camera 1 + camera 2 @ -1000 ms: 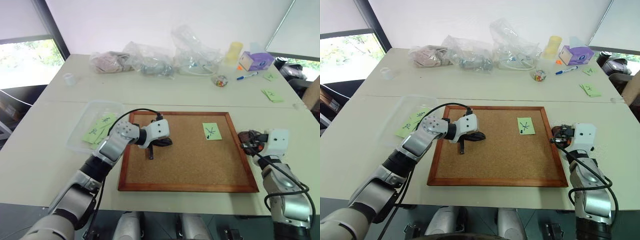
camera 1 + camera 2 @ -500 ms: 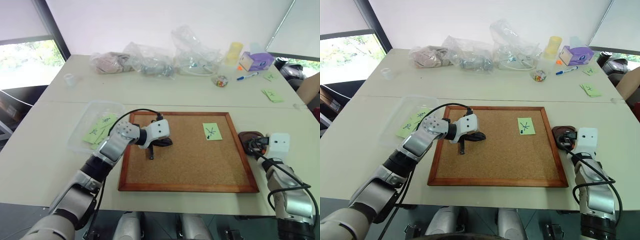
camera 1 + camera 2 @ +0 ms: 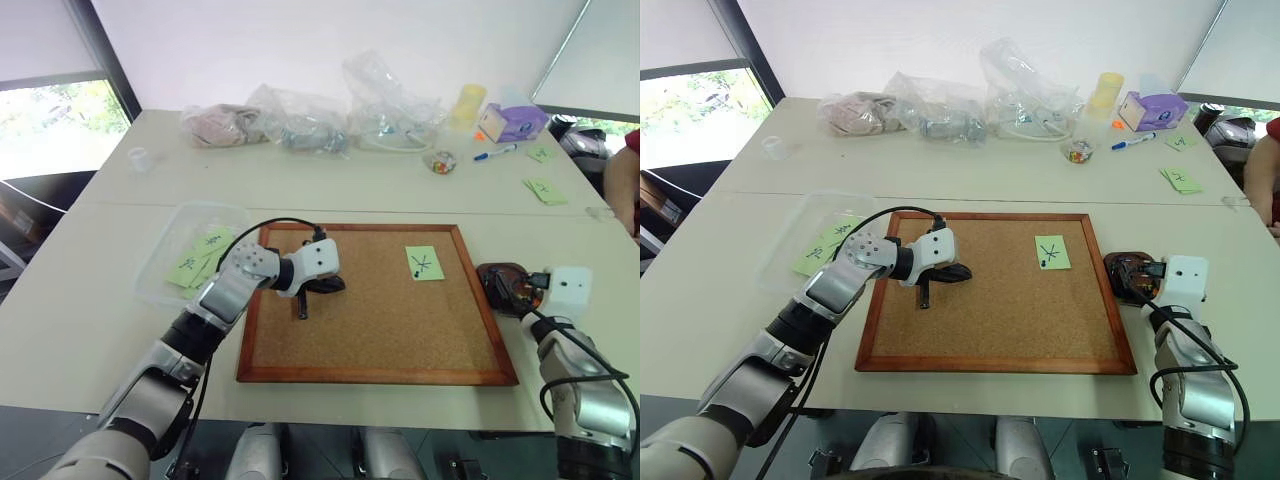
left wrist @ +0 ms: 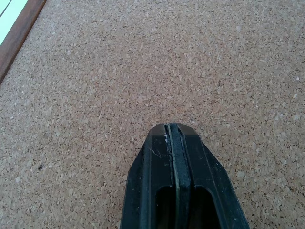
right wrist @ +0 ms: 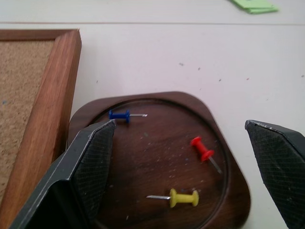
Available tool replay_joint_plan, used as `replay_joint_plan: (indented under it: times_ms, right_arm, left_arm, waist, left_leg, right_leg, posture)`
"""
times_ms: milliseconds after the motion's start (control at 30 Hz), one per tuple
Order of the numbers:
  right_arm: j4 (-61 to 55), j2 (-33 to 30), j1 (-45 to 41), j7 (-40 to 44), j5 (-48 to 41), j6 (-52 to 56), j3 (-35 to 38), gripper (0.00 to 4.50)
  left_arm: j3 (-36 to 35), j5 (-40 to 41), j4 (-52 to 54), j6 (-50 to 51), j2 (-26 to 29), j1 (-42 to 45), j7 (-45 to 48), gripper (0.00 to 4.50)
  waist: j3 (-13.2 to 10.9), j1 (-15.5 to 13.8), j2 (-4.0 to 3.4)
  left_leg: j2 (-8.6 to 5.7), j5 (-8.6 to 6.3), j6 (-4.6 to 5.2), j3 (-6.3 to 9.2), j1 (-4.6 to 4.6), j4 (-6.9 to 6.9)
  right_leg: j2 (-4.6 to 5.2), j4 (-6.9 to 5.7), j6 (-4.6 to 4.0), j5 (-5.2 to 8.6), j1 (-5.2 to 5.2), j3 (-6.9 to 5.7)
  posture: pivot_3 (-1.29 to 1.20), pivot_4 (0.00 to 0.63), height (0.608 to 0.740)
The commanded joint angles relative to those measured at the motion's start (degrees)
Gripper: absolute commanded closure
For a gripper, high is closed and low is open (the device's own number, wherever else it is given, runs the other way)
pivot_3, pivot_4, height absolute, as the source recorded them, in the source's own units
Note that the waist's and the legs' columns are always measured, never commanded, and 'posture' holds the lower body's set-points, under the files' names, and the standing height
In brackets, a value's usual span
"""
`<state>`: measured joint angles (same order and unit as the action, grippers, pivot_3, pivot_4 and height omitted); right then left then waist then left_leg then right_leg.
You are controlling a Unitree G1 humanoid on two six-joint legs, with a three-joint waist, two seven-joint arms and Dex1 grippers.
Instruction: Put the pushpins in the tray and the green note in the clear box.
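While the right gripper (image 5: 181,186) stood with jaws wide over the small dark brown glossy tray (image 5: 224,200), blue, red and yellow plastic-headed pushpins (image 5: 204,149) lay inside. Left gripper (image 4: 170,143) was shut, empty, above the wood-framed cork board (image 3: 380,310). Light green starred note (image 3: 424,263) remained pinned there; advisable to lift the right gripper straight up, avoiding the rim.

A pale desk (image 3: 100,300) carries a wood-framed cork board (image 3: 380,310), the brown tray (image 3: 503,286), the clear box (image 3: 185,250), plastic bags (image 3: 300,125) and loose green notes (image 3: 545,190).
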<state>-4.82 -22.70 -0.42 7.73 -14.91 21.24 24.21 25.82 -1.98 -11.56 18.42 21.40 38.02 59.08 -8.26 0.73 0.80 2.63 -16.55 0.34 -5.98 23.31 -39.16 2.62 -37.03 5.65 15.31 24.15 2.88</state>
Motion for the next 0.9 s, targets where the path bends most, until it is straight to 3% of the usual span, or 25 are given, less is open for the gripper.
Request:
replay_joint_plan:
  times_ms: [33,200,500,900]
  right_arm:
    - [-3.3,-0.9,-1.2,-0.8,0.6,-3.7,2.1,0.09]
    - [-7.0,-2.0,-2.4,1.4,0.9,-4.9,-0.4,0.09]
    - [-15.8,2.3,-3.1,9.3,-4.2,4.3,-15.2,0.09]
    - [-11.2,4.7,-1.8,9.9,-1.6,2.5,-19.5,0.09]
  left_arm:
    - [2.0,-2.1,-2.1,1.0,0.2,-1.6,0.0,4.5]
    - [2.0,-2.0,-2.1,0.7,0.3,-1.5,0.2,4.5]
    - [1.9,-2.0,-2.5,0.0,0.2,-1.1,0.4,4.5]
    - [1.7,-2.2,-2.3,0.2,0.4,-1.3,0.3,4.5]
  waist:
    - [0.0,0.0,0.0]
    - [0.0,0.1,-0.02]
    - [0.0,-0.1,-0.02]
    - [0.0,0.0,-0.01]
  left_leg:
    - [0.0,0.0,0.0,0.0,0.0,0.0]
    - [-0.01,0.0,0.0,0.0,0.0,0.0]
    - [0.02,0.0,0.0,0.02,0.01,0.0]
    - [0.0,0.0,0.0,0.01,0.01,-0.01]
  right_leg:
    - [0.0,0.0,0.0,0.0,0.0,0.0]
    - [0.0,0.0,0.0,0.0,0.0,0.0]
    - [0.0,0.0,0.0,0.0,0.0,-0.01]
    - [0.0,0.01,-0.01,0.01,0.0,-0.02]
  posture:
    - [0.0,0.15,0.737]
    - [0.0,0.15,0.737]
    - [0.0,0.15,0.737]
    - [0.0,0.15,0.737]
